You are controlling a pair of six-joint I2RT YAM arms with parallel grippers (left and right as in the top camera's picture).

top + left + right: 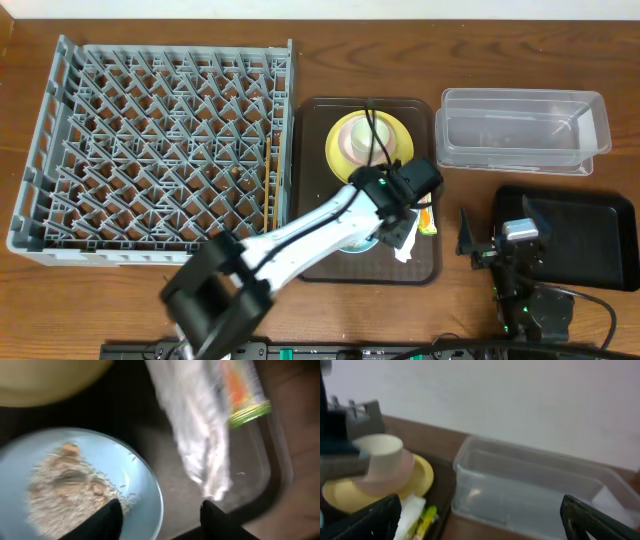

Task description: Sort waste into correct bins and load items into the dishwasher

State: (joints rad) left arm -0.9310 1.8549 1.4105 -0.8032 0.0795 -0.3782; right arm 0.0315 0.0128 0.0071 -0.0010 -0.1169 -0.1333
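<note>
Scraps (65, 485) sit in blue bowl (142, 491) — left tool (161, 522) wide above, right tool (480, 521) wide

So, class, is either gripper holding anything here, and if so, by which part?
Nothing is held. The left gripper is open over the rim of the light blue bowl; the right gripper is open and empty.

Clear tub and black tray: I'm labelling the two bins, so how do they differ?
The clear plastic tub is see-through with tall walls; the black tray is opaque and shallow. The tub lies toward the far side; the tray lies nearer, just in front of it. Both are rectangular, with a similar footprint.
</note>
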